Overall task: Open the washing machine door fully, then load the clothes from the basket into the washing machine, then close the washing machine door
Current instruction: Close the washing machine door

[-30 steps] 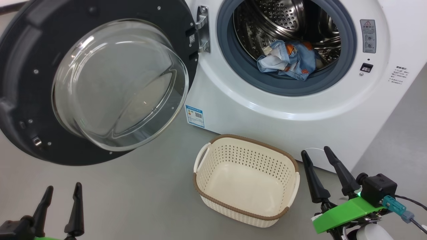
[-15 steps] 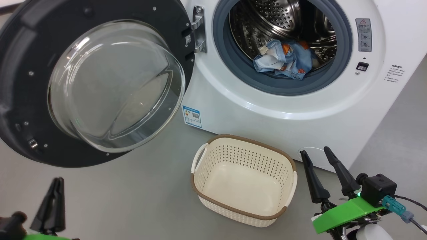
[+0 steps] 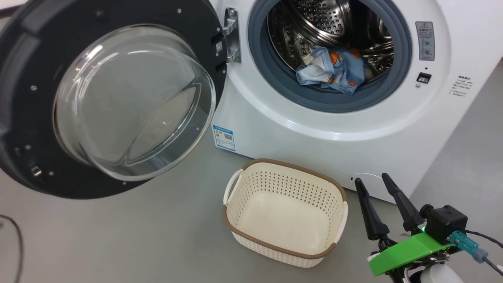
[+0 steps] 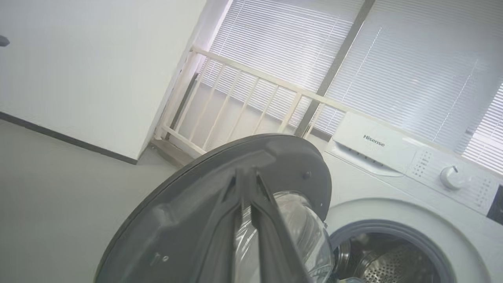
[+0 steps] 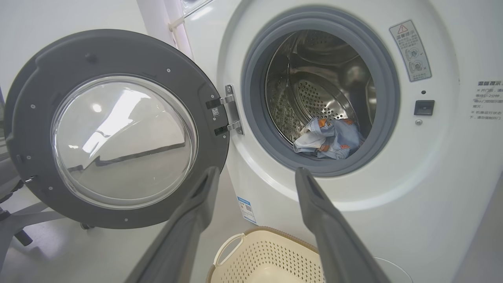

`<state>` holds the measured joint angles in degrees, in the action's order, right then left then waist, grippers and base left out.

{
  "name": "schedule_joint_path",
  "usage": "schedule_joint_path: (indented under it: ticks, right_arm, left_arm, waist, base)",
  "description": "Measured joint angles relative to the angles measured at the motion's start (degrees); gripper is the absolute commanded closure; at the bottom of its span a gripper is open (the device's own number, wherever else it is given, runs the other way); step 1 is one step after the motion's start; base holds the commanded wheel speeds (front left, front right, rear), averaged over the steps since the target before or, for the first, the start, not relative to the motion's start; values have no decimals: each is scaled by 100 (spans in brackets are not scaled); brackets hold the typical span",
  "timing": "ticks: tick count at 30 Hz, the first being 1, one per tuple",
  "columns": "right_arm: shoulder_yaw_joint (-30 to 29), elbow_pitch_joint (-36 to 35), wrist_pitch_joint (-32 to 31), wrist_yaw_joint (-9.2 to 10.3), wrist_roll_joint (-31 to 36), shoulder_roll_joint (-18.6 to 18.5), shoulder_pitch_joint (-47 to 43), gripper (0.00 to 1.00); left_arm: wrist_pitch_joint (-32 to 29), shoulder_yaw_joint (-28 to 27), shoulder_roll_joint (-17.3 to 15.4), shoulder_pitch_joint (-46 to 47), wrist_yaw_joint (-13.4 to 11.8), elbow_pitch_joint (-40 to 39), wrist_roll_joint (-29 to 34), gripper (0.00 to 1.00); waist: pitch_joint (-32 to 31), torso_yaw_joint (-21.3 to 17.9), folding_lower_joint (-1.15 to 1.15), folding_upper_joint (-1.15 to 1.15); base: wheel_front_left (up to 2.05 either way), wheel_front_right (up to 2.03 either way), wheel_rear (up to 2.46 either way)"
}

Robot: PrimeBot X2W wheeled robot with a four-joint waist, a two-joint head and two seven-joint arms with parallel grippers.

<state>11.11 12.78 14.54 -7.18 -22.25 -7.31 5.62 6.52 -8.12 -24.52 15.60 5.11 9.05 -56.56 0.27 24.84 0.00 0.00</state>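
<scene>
The washing machine (image 3: 353,129) stands with its door (image 3: 35,70) swung wide to the left, glass bowl facing me. The clothes (image 3: 332,70), a light blue bundle with orange prints, lie at the drum's front lip and show again as clothes (image 5: 328,137) in the right wrist view. The basket (image 3: 235,232) sits empty on the floor below the opening. My right gripper (image 3: 371,179) hovers open to the right of the basket, holding nothing; its fingers (image 5: 196,212) point below and left of the drum opening. My left gripper (image 4: 245,175) is shut on nothing, pointing up at the door's dark rim (image 4: 177,204).
Grey floor (image 3: 137,236) spreads in front of the machine and left of the basket. A thin dark cable (image 3: 17,239) loops at the lower left. Behind the machine are a white railing (image 4: 235,90), window blinds and a white wall.
My left gripper has shut and moved out of the head view at the lower left. The head camera has shifted slightly. The right gripper, basket and clothes stay as they were.
</scene>
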Motion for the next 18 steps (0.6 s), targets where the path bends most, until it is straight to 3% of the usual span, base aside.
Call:
schedule_joint_path:
  ticks: [5,10,18]
  right_arm:
    - [68,20,0,0,0,-24,2,0]
    - [148,36,0,0,12,-65,10,0]
    - [176,62,0,0,123,-162,143,0]
  left_arm:
    - [-812,-786,12,639,91,842,-1786,100]
    - [-1645,-1446,-260,1340,136,2157,-3051,100]
    - [-2246,-2143,-918,2162,147,4090,-3844,100]
  waist:
    - [37,-120,0,0]
    - [111,-302,0,0]
    - [293,-689,0,0]
  base:
    - [0,0,0]
    - [0,0,0]
    - [0,0,0]
